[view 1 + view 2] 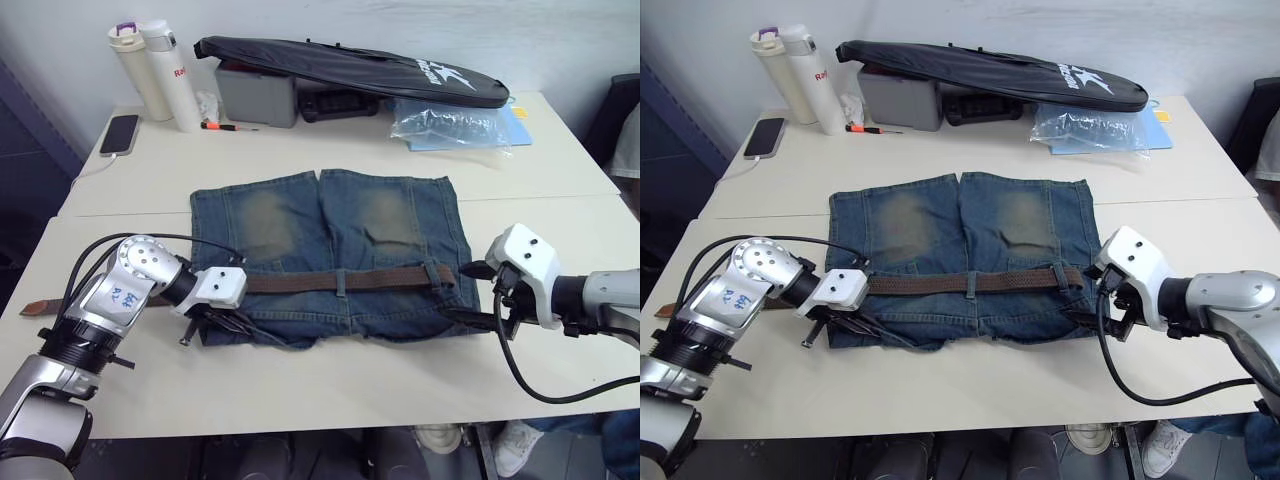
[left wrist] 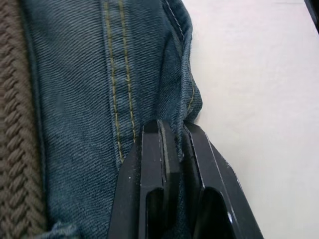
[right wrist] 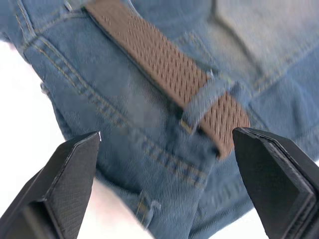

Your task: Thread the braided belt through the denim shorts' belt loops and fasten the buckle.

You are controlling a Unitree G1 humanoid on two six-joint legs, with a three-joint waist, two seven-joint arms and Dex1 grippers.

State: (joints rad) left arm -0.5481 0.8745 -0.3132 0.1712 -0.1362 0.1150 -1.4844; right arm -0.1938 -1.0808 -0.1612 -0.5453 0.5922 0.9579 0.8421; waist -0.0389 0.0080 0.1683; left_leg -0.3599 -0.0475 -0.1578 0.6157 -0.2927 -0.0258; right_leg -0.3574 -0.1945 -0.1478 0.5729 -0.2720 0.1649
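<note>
**A:** Where is the braided belt (image 1: 345,281)?

**B:** It lies across the denim shorts (image 1: 330,255), mid-table, passing under a belt loop (image 1: 436,274) at their right side. Its other end trails toward the table's (image 1: 560,170) left edge.

**A:** And the grippers?

**B:** The left gripper (image 2: 172,149) pinches a fold of denim at the shorts' near edge, fingers nearly closed. The right gripper (image 3: 167,144) hovers wide apart, holding nothing, by the belt's right end.

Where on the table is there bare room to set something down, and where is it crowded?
Bare: the table strip in front of the shorts, and the band between the shorts and the black bag. Crowded: the far edge, with bottles, phone, grey box and plastic bag.
</note>
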